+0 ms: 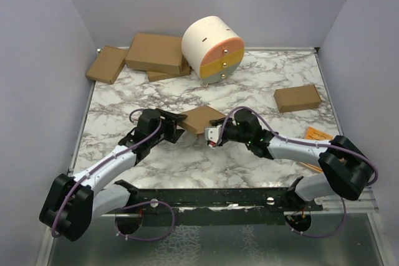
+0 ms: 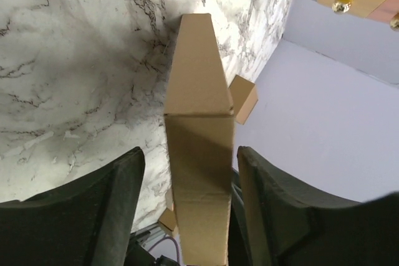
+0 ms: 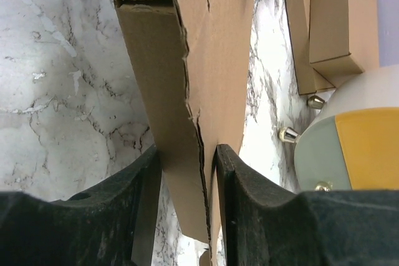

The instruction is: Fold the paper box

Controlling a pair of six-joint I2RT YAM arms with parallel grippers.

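From above, the box [image 1: 201,118] is sitting near the middle of the frame over the table [image 1: 262,154], with the left gripper [image 1: 176,126] reaching its left end and the right gripper [image 1: 211,134] its lower right corner. In the left wrist view, the box [image 2: 196,79] is running up the centre between 2 fingers [image 2: 93,216] that are standing released, a gap showing on the left. In the right wrist view, the right gripper [image 3: 189,151] is clenching the box [image 3: 206,42], both fingers pressing its cardboard at bottom centre.
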